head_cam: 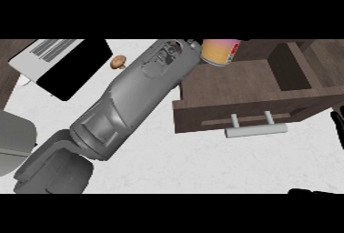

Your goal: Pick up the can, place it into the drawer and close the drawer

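The can [220, 51], orange and yellow with a pink side, hangs tilted at the top of the head view, above the back left corner of the open brown drawer [235, 86]. My left forearm runs from the lower left up to it. Only a sliver of the left hand [194, 45] shows beside the can, the rest hidden behind the wrist, and it appears shut on the can. The drawer's inside is bare wood, and its silver handle [256, 130] faces me. Black parts of my right hand [338, 129] show at the right edge.
A white and black flat appliance [60, 63] lies at the upper left. A small brown object [119, 62] sits on the white counter [201, 159] next to it. A grey rounded object [13, 141] stands at the left edge.
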`<state>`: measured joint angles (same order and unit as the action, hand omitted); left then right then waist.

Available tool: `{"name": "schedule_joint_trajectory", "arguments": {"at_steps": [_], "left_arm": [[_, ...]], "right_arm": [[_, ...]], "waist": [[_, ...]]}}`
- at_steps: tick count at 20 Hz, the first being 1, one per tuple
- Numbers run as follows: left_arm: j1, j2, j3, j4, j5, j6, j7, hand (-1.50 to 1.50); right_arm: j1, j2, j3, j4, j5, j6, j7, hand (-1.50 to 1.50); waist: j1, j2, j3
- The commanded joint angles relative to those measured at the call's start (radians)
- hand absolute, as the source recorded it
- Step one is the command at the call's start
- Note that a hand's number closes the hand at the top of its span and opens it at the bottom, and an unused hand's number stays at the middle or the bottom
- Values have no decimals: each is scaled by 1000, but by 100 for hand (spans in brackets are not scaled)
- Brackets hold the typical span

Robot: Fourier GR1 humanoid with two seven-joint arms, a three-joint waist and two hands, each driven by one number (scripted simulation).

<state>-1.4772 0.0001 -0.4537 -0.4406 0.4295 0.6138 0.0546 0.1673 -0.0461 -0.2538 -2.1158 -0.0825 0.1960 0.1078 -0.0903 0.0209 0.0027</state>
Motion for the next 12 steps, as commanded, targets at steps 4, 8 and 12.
{"name": "schedule_joint_trajectory", "arguments": {"at_steps": [4, 8, 12], "left_arm": [[20, 0, -84, 38, 39, 61, -51, 150], [24, 0, -139, 46, 42, 28, -56, 150], [46, 0, -146, 86, 53, 59, -95, -150]], "right_arm": [[-30, -6, 12, -14, -4, -2, 29, -150], [-71, -19, 14, 2, 5, -14, 56, -150], [-37, -25, -3, -29, -15, 2, 50, -150]], "waist": [[-29, 6, 0], [-20, 6, 0], [-34, 8, 0]]}}
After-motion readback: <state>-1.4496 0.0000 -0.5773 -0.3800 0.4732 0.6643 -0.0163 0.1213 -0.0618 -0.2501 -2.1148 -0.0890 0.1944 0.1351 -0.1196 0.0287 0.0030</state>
